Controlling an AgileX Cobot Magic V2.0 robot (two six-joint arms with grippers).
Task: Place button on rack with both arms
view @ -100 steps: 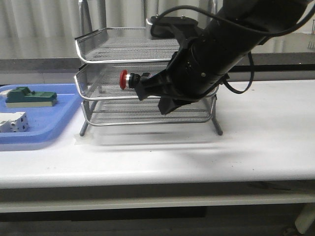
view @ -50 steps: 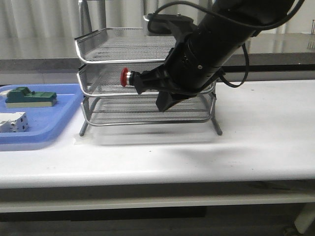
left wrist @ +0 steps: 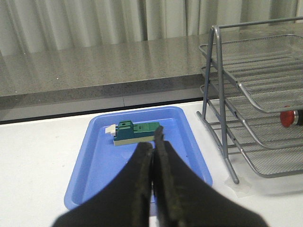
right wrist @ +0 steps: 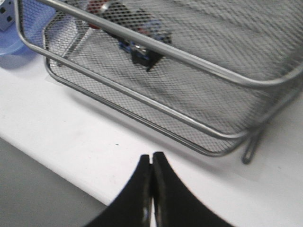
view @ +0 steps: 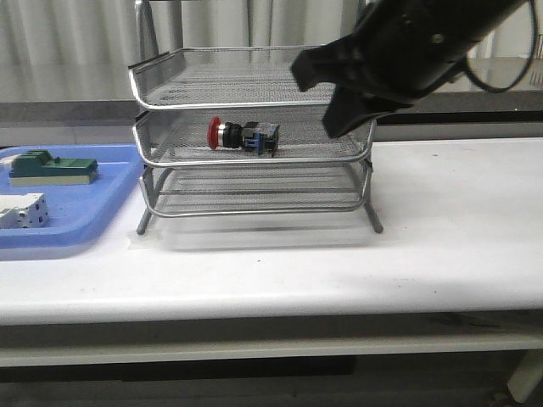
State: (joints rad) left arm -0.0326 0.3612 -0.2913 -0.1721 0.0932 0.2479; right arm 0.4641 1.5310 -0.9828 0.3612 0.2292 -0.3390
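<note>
The button [view: 242, 136] lies on its side on the middle tier of the wire-mesh rack [view: 140, 85], red cap to the left, with nothing holding it. My right arm [view: 407, 51] hangs above and to the right of it, clear of the rack. In the right wrist view my right gripper [right wrist: 152, 158] is shut and empty over the white table, in front of the rack [right wrist: 142, 101], with the button [right wrist: 139, 49] blurred behind the mesh. My left gripper [left wrist: 153, 137] is shut and empty over the blue tray [left wrist: 94, 175]; the button's red cap [left wrist: 286, 118] shows at the rack [left wrist: 265, 94].
The blue tray [view: 85, 203] sits left of the rack and holds a green block [view: 51, 167] and a white block with dark dots [view: 21, 210]. The green block [left wrist: 137, 133] lies just beyond my left fingertips. The table's front edge runs close below.
My right gripper has let go of the button and pulled back up and to the right, out of the rack. The button stays on the middle tier.
</note>
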